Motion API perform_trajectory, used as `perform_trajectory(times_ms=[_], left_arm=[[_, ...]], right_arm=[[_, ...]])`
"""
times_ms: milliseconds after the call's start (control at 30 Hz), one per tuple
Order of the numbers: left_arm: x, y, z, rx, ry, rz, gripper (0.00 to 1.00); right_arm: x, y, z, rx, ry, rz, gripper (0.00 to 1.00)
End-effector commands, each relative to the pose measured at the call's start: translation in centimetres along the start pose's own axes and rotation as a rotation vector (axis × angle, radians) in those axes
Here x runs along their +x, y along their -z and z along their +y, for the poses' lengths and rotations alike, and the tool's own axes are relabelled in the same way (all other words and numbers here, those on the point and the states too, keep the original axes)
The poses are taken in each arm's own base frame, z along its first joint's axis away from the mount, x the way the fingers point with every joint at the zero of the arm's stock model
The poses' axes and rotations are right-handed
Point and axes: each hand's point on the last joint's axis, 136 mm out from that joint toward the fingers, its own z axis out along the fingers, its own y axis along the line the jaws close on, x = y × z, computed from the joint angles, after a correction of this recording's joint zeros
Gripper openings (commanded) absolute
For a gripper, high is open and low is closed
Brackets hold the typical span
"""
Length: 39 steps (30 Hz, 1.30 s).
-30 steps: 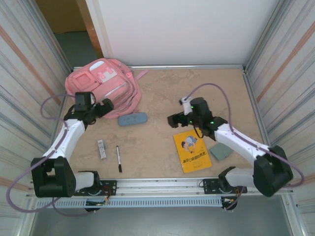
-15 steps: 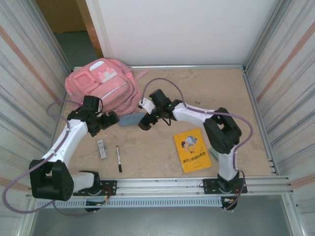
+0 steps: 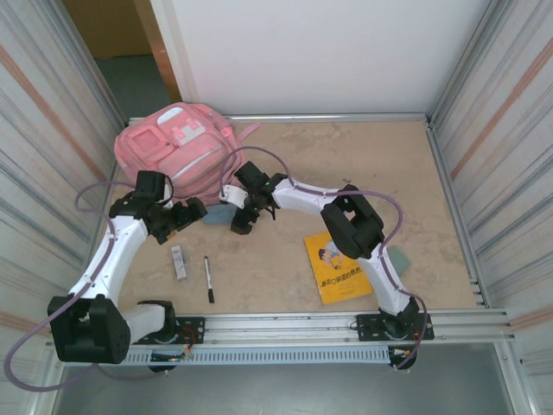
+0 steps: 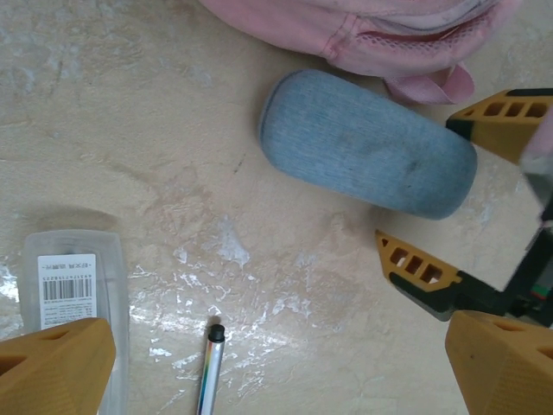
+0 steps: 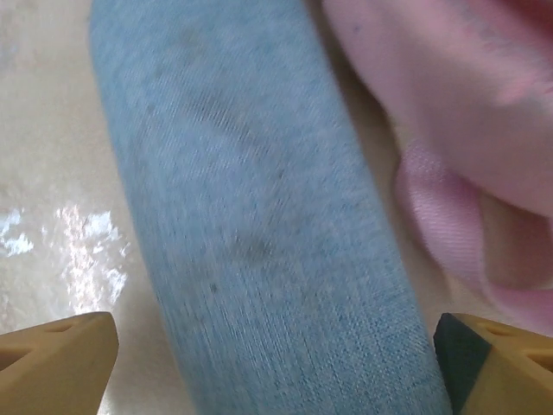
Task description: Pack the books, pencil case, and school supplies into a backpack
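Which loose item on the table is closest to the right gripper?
The blue-grey pencil case beside the backpack: the open right gripper straddles it. The pen and book lie farther off.

— From where does the top camera look?
— From high above and behind the arms (image 3: 112, 251). It faces down and forward, and you get the whole table (image 3: 346, 164) from far.
— And the left wrist camera?
— It looks almost straight down from near, on the case (image 4: 367, 156), the backpack (image 4: 389, 26) edge and the pen (image 4: 207, 380).
— The right wrist one?
— Very near, a little blurred: the case (image 5: 259, 216) close up, with the backpack (image 5: 449, 104) beside it.
— What do the views share?
— All three hold the case and the near edge of the backpack. The left wrist view also catches the right gripper (image 4: 423, 183).
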Motion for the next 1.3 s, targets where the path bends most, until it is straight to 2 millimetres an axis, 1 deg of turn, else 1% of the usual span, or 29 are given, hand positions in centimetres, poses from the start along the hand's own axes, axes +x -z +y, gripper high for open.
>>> perform_trajectory(times_ms=[0,100,167,233,300,433,567,633,733,767,833,867,967,1000,1033,1067,1100,1167,1200,1267], left_arm=[[0.6,0.1,0.0,0.010,0.000,0.036,0.99],[0.6,-0.3,0.1,0.009,0.017,0.040,0.99],[0.6,-0.4,-0.1,0.016,0.021,0.050,0.99],[0.7,-0.5,0.1,0.004,0.025,0.054,0.99],[0.5,-0.3,1.1,-0.044,0.052,0.033,0.99],[0.2,0.6,2.4,-0.031,0.119,0.008,0.99],[0.6,1.1,3.3,-0.010,0.161,-0.016,0.99],[1.0,1.1,3.4,-0.002,0.167,-0.012,0.99],[1.4,1.0,3.6,-0.001,0.172,-0.002,0.99],[1.5,0.9,3.6,0.000,0.177,0.002,0.99],[1.6,0.9,3.4,0.012,0.179,0.012,0.99],[1.7,1.0,3.3,0.019,0.177,0.014,0.99],[1.7,1.1,2.9,0.034,0.169,0.016,0.99],[1.7,1.2,2.9,0.039,0.171,0.015,0.99],[1.8,1.2,2.7,0.047,0.174,0.019,0.99],[1.9,1.3,2.6,0.055,0.175,0.022,0.99],[1.9,1.3,2.4,0.066,0.177,0.028,0.99],[2.2,1.5,2.0,0.085,0.184,0.043,0.98],[2.5,1.5,1.8,0.097,0.189,0.055,0.99],[2.8,1.4,1.3,0.124,0.193,0.070,0.99]], right_arm=[[1.4,0.4,0.7,-0.031,0.017,0.057,0.88],[1.7,1.2,1.8,-0.065,0.014,0.064,0.83],[1.5,1.8,2.4,-0.082,0.007,0.053,0.81],[0.8,1.9,2.0,-0.051,-0.010,0.011,0.83],[0.1,1.7,1.8,-0.034,-0.025,-0.025,0.84],[-1.3,0.5,1.1,0.003,-0.014,-0.065,0.86],[-2.0,-1.1,0.1,0.055,-0.004,-0.056,0.88],[-2.3,-1.7,0.2,0.070,0.028,-0.056,0.88],[-2.2,-2.7,0.9,0.060,0.056,-0.040,0.84],[-2.0,-2.9,1.2,0.045,0.055,-0.031,0.82],[-1.8,-2.9,1.9,0.015,0.041,-0.022,0.74],[-1.7,-2.8,2.3,-0.001,0.031,-0.018,0.72],[-1.1,-2.0,2.8,-0.014,-0.013,-0.008,0.65],[-0.7,-1.5,3.0,-0.014,-0.029,-0.001,0.63],[-0.3,-0.9,3.0,-0.007,-0.049,0.002,0.58],[0.1,-0.3,3.0,-0.001,-0.073,0.004,0.56],[0.7,0.6,3.1,-0.001,-0.105,0.003,0.53],[1.9,2.4,2.7,0.011,-0.185,-0.010,0.53],[3.2,3.1,2.6,0.015,-0.232,-0.005,0.52],[5.0,5.4,2.4,0.032,-0.309,-0.008,0.52]])
